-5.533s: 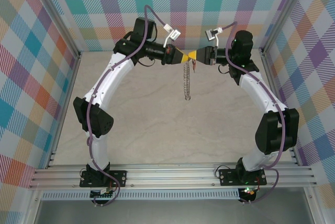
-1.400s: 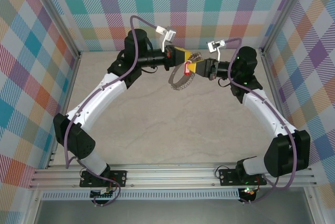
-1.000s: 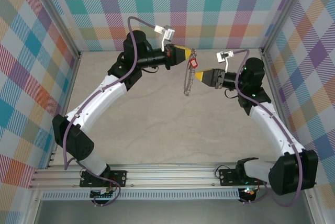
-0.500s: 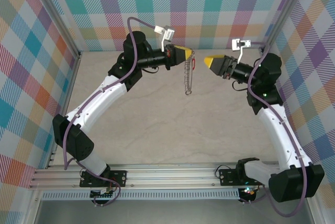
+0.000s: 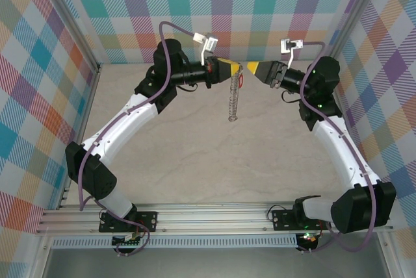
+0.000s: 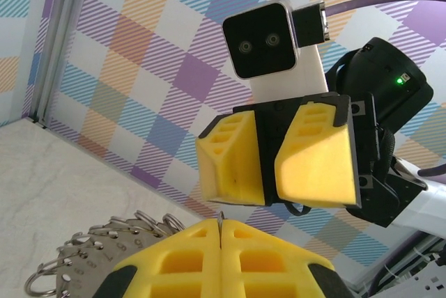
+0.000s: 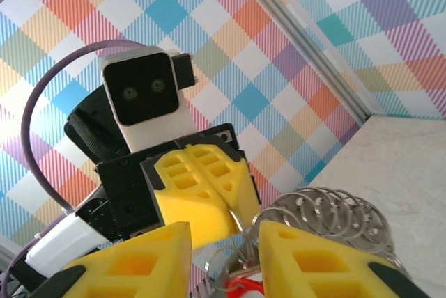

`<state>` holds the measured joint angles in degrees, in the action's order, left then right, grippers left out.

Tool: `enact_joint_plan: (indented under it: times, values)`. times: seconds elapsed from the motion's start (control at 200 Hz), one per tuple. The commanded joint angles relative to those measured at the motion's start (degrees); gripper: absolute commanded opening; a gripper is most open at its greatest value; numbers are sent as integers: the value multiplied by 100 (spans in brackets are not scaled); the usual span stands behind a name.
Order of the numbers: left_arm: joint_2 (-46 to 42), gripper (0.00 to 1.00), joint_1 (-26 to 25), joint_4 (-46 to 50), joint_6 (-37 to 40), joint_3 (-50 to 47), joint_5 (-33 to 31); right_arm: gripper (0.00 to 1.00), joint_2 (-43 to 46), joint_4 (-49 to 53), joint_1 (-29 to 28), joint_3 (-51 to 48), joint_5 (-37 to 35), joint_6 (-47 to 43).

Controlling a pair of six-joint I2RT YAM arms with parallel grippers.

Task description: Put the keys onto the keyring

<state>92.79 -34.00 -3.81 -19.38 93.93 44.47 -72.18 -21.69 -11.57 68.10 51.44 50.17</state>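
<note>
Silvery beaded keyring (image 5: 232, 101) hangs edge-on from the left gripper (image 5: 231, 71), whose yellow fingers are pressed fully together on its top wire. The key (image 5: 240, 81), marked by its red tag, dangles at the top of the ring just under those fingertips. Change over the last second: the right gripper (image 5: 249, 67), which had let go of the key and drawn back toward the right wall, is now swung in again and raised, its tips level with and facing the left tips, near but apart. Its 2 fingers stand a little apart with nothing between them. Since the key stays up with no pinch on it, it is probably threaded on the ring, so the task looks nearly or wholly done; whether it sits fully past the wire's split cannot be told. Surroundings: bare marbled table (image 5: 195, 161) well below the ring, plaid walls (image 5: 214, 5) on 3 sides. Obstruction: the right fingertips, which would crowd the key should the ring swing.
</note>
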Motion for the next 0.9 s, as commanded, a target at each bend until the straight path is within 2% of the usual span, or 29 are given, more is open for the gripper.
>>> enact_joint_plan:
  times: [0.0,0.355,0.44,0.545,0.895]
  values:
    - [-253,0,-72,-269,-29,156,128,28,-33,-230,-128,223,50,-77]
    - [-279,0,-81,-240,6,178,110,18,-105,-190,-196,152,22,-148]
    - [-271,0,-82,-243,4,178,115,19,-105,-184,-197,114,19,-157]
    - [-279,0,-88,-216,29,187,111,28,-45,-68,-196,77,-53,-271]
    - [-346,0,-84,-146,97,171,106,28,257,306,18,109,-221,-561]
